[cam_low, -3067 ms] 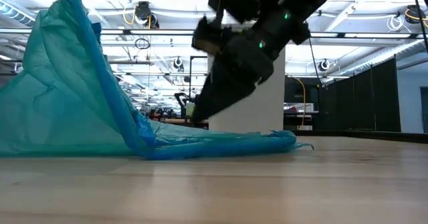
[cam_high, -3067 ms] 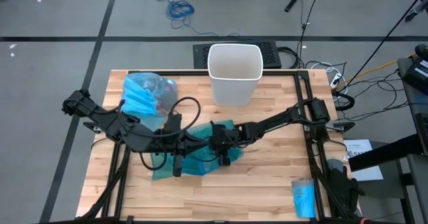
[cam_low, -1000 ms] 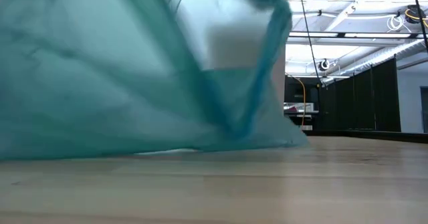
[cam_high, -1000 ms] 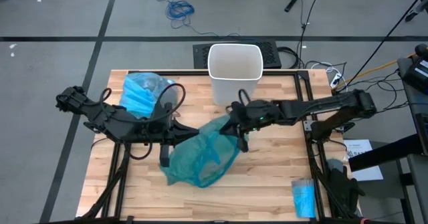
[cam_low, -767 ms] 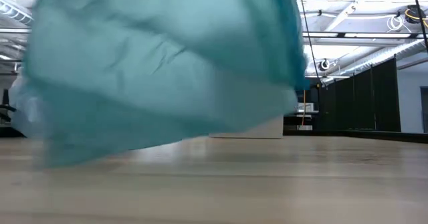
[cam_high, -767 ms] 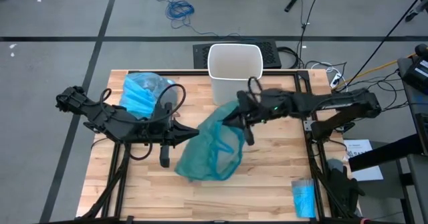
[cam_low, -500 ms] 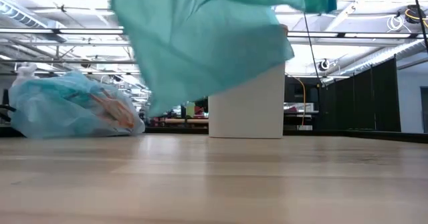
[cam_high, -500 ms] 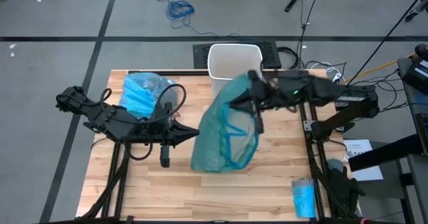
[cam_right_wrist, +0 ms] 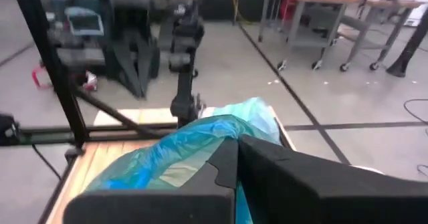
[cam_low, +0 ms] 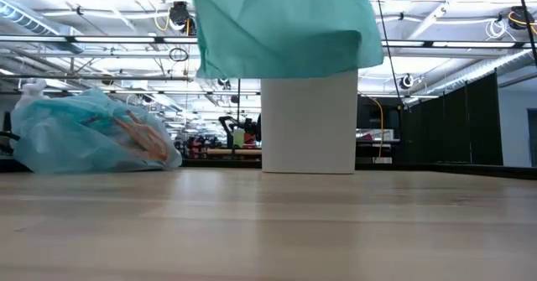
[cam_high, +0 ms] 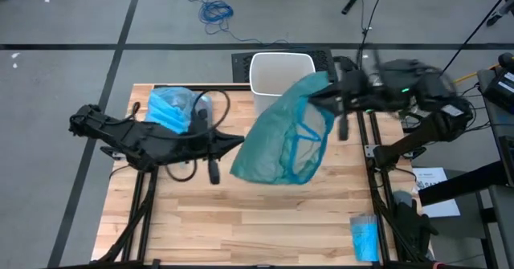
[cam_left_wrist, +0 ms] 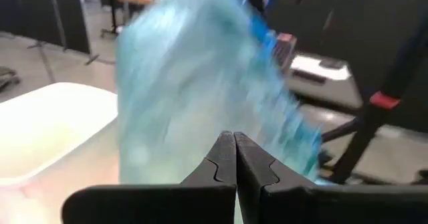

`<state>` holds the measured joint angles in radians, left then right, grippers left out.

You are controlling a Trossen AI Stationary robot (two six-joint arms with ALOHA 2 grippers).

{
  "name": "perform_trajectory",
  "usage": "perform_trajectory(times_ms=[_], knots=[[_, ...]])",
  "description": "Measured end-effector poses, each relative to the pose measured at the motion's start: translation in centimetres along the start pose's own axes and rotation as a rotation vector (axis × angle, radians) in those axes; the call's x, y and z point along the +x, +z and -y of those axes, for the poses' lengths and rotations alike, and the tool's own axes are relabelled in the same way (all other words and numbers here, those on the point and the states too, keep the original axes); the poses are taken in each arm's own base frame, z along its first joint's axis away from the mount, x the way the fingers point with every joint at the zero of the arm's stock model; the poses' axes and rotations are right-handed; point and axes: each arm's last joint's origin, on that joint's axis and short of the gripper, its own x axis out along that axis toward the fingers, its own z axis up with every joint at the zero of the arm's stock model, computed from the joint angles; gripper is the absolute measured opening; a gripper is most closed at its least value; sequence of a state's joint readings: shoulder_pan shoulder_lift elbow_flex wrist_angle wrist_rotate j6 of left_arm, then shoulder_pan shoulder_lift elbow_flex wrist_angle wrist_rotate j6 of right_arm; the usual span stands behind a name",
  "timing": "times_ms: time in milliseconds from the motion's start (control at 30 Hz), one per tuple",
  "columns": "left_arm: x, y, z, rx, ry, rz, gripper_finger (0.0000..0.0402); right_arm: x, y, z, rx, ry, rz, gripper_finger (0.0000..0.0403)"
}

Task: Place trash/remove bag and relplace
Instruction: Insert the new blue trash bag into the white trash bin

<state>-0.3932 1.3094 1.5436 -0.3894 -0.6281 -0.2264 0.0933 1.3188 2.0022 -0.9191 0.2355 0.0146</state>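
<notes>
The right gripper [cam_high: 321,99] is clenched on the teal bag [cam_high: 285,136], which hangs below its fingers beside the white bin [cam_high: 277,76]. The left gripper [cam_high: 238,141] is clenched empty, just beside the bag.

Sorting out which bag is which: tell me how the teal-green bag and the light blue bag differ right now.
The teal-green bag hangs in the air from the shut right hand, beside the white bin; the light blue bag rests on the table. The teal-green one is darker and looks empty; the light blue one bulges with contents. Both are thin, crinkly plastic.
</notes>
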Motion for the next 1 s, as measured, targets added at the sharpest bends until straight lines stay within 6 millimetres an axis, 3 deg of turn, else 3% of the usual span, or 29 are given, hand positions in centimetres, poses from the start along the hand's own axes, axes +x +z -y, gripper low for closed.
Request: perform_trajectory(times_ms=[267, 400, 567, 767, 1000], knots=[[3.2, -1.3, -2.1, 0.098, 0.039, -0.115, 0.0001, -8.8, 1.1, 2.2, 0.124, -0.044, 0.177, 0.0], [4.2, -1.3, -3.3, 0.206, 0.063, -0.129, 0.0021, -11.5, 0.7, 3.1, 0.143, -0.101, 0.209, 0.0], [5.1, -1.0, -5.1, 0.326, 0.122, -0.133, 0.0074, -14.4, 0.4, 4.0, 0.133, -0.177, 0.272, 0.0], [7.1, -1.5, -7.5, 0.358, 0.138, -0.185, 0.0142, -16.8, 1.1, 4.7, 0.106, -0.24, 0.415, 0.0], [11.1, -3.5, -10.6, 0.502, 0.203, -0.313, 0.0177, -16.7, 1.1, 4.7, 0.083, -0.242, 0.411, 0.0]])
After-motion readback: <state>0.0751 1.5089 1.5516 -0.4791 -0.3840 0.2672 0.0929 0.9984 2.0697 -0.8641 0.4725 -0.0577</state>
